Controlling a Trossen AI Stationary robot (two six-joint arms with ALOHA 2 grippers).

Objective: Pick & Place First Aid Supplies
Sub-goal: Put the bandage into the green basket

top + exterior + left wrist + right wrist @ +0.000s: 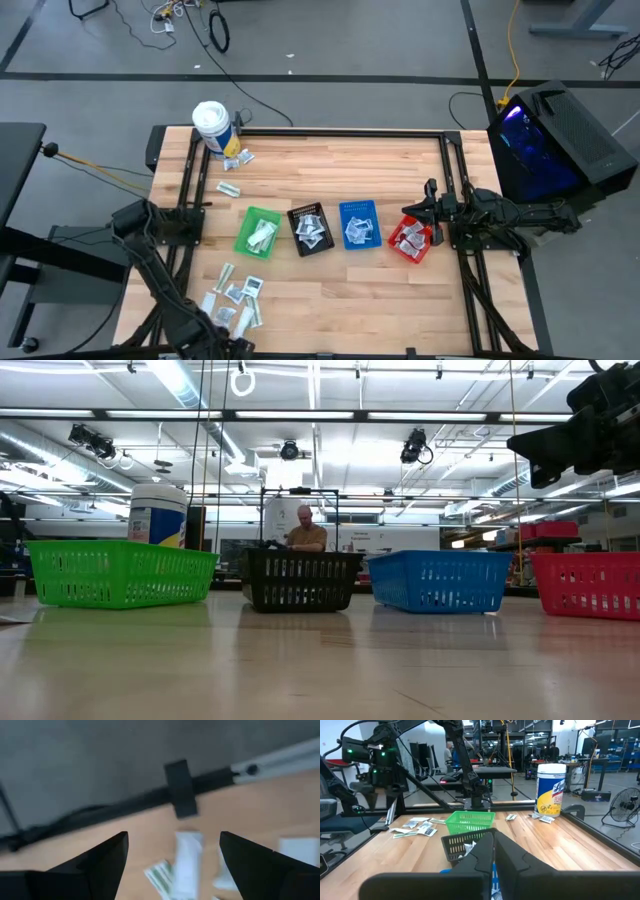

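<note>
Packets (pixel 232 297) of first aid supplies lie loose in a cluster on the wooden surface (pixel 330 160) near its front left corner, and a few more sit up by the white tub (pixel 211 127) at the back left. The rest are already sorted: some in the green bin (pixel 259 232), some in the black bin (pixel 310 229), some in the blue bin (pixel 358 224) and some in the red bin (pixel 410 240), the four standing in a row across the middle.

Over the front cluster hangs the left gripper (pixel 172 862), its fingers spread wide and holding nothing; its wrist view shows a white strip packet (pixel 188 860) lying between them and a green-printed one (pixel 160 876) just beside it. I'd judge this the reach for the next pick, with the grasp not yet made.

The next move seems to call for lowering straight onto that white packet and pinching it alone, since its neighbours lie close enough to be caught too. Then it wants carrying to a bin.

The right gripper (pixel 494 851) waits near the red bin, fingers clenched together and empty.
</note>
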